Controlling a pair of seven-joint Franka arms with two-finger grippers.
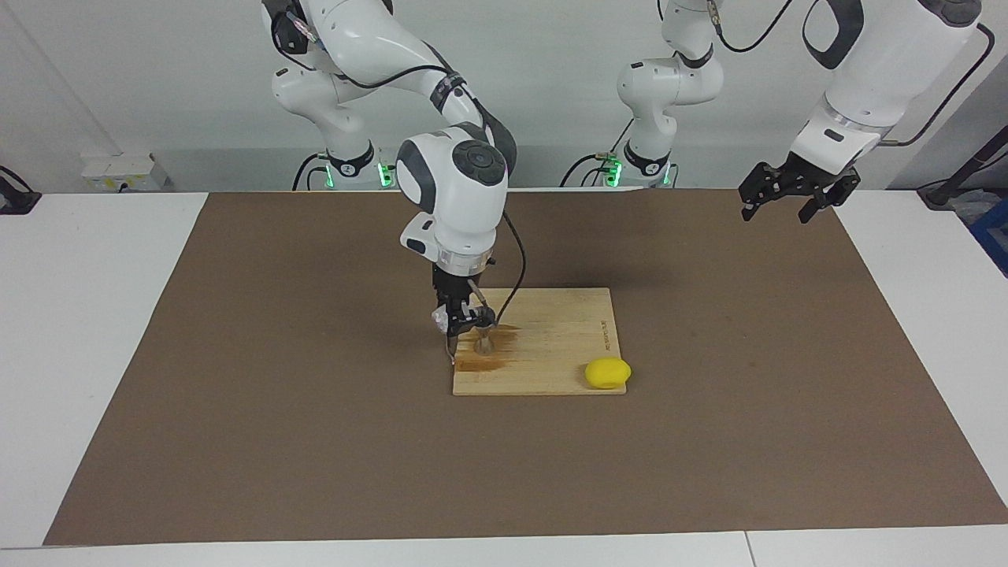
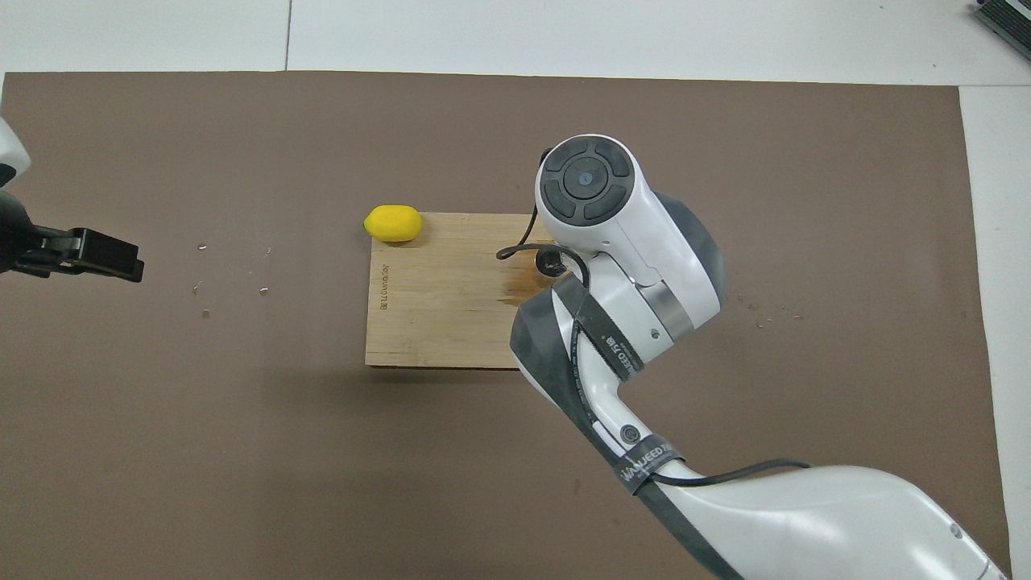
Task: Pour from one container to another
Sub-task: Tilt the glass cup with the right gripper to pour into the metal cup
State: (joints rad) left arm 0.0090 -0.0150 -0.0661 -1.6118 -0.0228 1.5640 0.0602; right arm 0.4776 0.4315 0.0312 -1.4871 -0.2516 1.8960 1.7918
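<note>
My right gripper (image 1: 463, 321) reaches straight down onto the wooden board (image 1: 567, 331) at its end toward the right arm. It is shut on the small clear cup (image 1: 440, 318), which is tipped on its side at the fingers. The steel jigger (image 1: 484, 340) stands upright on the board right beside the cup, on a wet brown stain (image 1: 484, 362). In the overhead view the right arm's wrist (image 2: 596, 201) hides the cup and the jigger. My left gripper (image 1: 790, 197) waits open and empty, raised over the mat at the left arm's end; it also shows in the overhead view (image 2: 105, 258).
A yellow lemon (image 1: 607, 373) lies at the board's corner farthest from the robots, toward the left arm's end; it also shows in the overhead view (image 2: 393, 223). The board (image 2: 435, 306) lies on a brown mat (image 1: 276, 394).
</note>
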